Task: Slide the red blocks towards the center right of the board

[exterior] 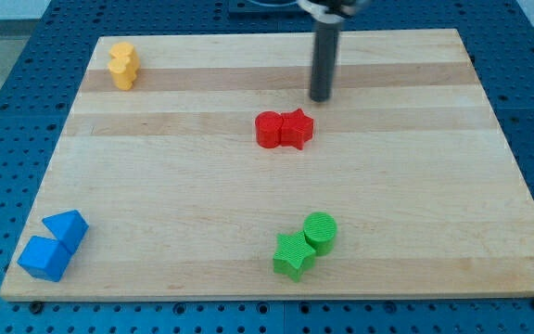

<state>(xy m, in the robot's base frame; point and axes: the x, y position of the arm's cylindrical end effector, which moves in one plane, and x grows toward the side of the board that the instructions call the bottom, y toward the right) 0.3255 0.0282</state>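
Pale wooden board (pixel 415 232) on blue pegboard. No claw on this rig — my tip (pixel 321 97) is a bare rod end, holding nothing, just above and right of the two red plastic blocks (pixel 284 129). They sit touching near board centre: a rounded one at left, a star-like one at right. Likely light, rigid, free-sliding (may split apart); best pushed from the pair's left face.

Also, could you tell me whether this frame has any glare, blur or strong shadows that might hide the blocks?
In the camera view, lighting is even and soft: no glare on the board, only faint shadows under blocks. The red blocks are sharp. The rod's upper end looks slightly blurred at the view's top; my tip is blurred too, just above and right of them.
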